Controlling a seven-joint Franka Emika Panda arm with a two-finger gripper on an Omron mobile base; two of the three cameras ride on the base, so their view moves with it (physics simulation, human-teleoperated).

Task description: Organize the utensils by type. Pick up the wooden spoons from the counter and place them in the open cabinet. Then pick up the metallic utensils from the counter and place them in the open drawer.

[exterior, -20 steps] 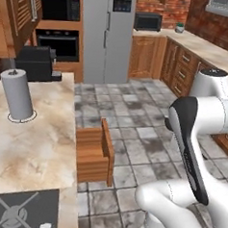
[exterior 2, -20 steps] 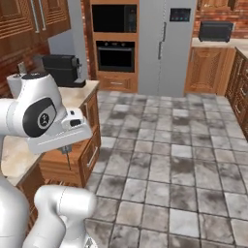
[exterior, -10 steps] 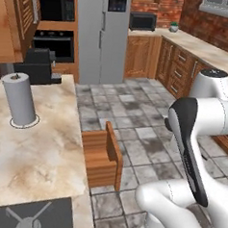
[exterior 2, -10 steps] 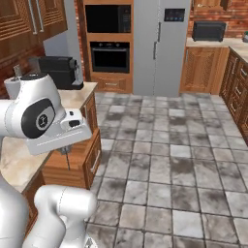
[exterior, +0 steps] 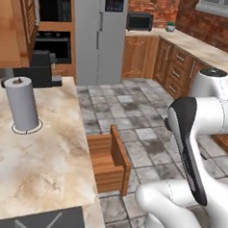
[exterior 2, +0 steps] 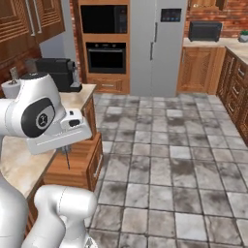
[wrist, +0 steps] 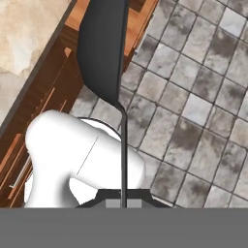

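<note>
My gripper [wrist: 123,193] is shut on a thin dark grey metal spoon [wrist: 104,48]; its broad bowl points away from the hand in the hand view. From the right base view the gripper [exterior 2: 65,147] hangs over the open drawer [exterior 2: 77,162], and the spoon's slim handle [exterior 2: 67,158] dangles down toward the drawer's inside. The open drawer [exterior: 108,161] is a brown wooden box sticking out from the beige marble counter [exterior: 36,154]. Other spoons are out of view.
A paper towel roll [exterior: 21,103] and a black coffee machine [exterior: 39,69] stand on the counter. The dark stovetop [exterior: 31,223] sits at the near corner. Closed drawer fronts [wrist: 43,106] line the cabinet below. Tiled floor [exterior 2: 169,169] spreads to the right.
The whole scene has shifted a little in both base views, so the base has driven. The arm keeps its pose with the spoon held.
</note>
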